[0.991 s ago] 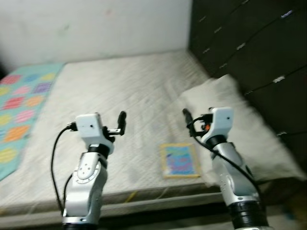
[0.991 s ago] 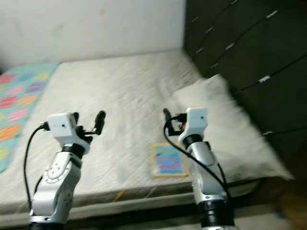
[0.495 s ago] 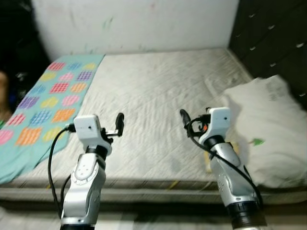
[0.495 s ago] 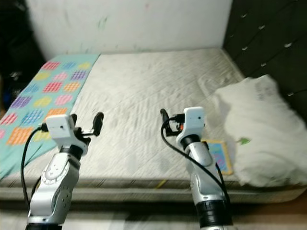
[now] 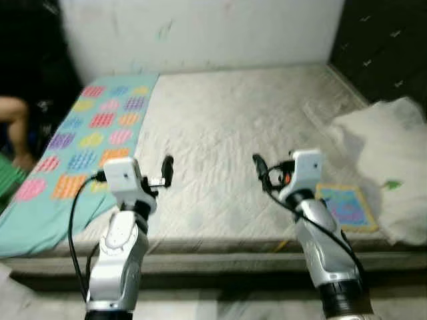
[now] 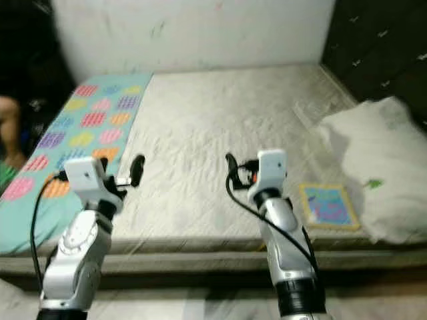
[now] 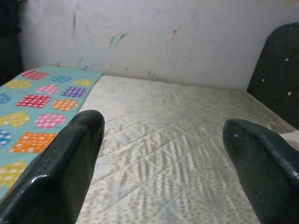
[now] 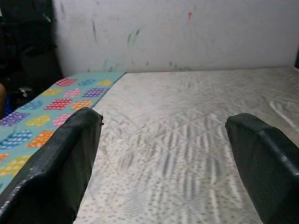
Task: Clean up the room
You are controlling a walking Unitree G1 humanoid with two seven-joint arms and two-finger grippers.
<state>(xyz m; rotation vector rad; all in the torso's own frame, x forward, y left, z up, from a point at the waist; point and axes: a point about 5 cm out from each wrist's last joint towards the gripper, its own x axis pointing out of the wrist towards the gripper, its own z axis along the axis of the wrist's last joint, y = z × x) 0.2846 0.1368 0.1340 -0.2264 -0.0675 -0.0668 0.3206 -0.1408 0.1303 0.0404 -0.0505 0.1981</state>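
Observation:
A bare quilted mattress (image 5: 227, 120) lies before me. A teal blanket (image 5: 83, 143) with coloured dotted patches covers its left side. A white pillow (image 5: 390, 150) is crumpled at its right end, and a small colourful picture book (image 5: 345, 205) lies flat beside the pillow near the front edge. My left gripper (image 5: 167, 171) and right gripper (image 5: 257, 168) are both raised over the front edge of the mattress. Each is open and holds nothing, as the left wrist view (image 7: 163, 154) and right wrist view (image 8: 163, 149) show.
A dark padded headboard (image 5: 383, 37) stands at the right and a marked white wall (image 5: 200, 30) runs behind the bed. A person's bare limb (image 5: 17, 120) shows at the far left beside something green (image 5: 8, 183). The bed's front edge (image 5: 220, 260) is close below my arms.
The camera has swung left: the pillow and book slid toward the right edge, more of the blanket came into view and a person's limb appeared at left. Both arms keep their pose.

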